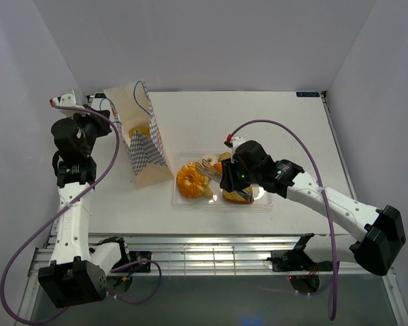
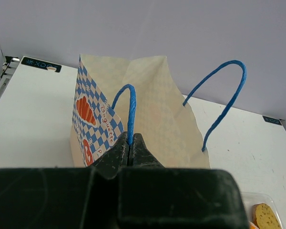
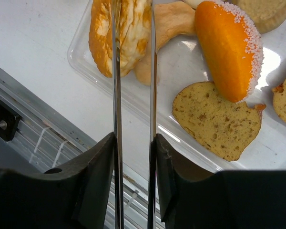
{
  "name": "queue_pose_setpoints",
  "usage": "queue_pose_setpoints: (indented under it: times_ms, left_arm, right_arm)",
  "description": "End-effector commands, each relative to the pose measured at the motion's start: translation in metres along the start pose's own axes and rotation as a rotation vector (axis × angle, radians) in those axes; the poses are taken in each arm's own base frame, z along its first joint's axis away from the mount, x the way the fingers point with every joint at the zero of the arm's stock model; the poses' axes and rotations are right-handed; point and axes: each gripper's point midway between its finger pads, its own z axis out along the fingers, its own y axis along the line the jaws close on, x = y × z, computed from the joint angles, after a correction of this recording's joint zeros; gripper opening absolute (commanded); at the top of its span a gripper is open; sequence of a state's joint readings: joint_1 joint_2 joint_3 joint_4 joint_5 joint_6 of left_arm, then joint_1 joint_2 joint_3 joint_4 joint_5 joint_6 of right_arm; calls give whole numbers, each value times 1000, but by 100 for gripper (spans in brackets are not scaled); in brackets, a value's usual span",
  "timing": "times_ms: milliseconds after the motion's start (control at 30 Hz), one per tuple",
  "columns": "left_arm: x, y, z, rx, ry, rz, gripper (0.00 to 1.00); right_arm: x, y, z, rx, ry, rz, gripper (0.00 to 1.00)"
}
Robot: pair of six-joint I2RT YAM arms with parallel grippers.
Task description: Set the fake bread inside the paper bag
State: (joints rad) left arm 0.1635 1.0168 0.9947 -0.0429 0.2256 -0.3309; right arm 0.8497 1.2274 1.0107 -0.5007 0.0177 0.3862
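Note:
The paper bag (image 1: 144, 146) stands upright at the back left, mouth open. My left gripper (image 1: 112, 121) is shut on its near blue cord handle (image 2: 131, 109), fingers closed (image 2: 130, 143) at the bag's rim (image 2: 152, 114). An orange-yellow patch shows in the bag's mouth; I cannot tell if it is bread. My right gripper (image 1: 224, 180) is shut on metal tongs (image 3: 116, 71), whose blades stand apart over the twisted ring (image 1: 190, 180) (image 3: 101, 38) and pale crescent (image 3: 174, 21). A sugared orange roll (image 3: 226, 47) and a toast slice (image 3: 214, 121) lie beside them.
The bread lies in a clear flat plastic tray (image 1: 265, 204) (image 3: 86, 52) at the table's middle front. A metal rack (image 1: 204, 251) runs along the near edge. The bag's far handle (image 2: 229, 95) arches up freely. White walls enclose the table.

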Motion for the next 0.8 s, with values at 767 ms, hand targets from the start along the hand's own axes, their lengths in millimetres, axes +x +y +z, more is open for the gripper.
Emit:
queue_pose_setpoints:
  times_ms: [767]
  left_arm:
    - [-5, -5, -7, 28, -22, -1, 0]
  right_arm:
    - [-59, 36, -40, -151, -154, -10, 8]
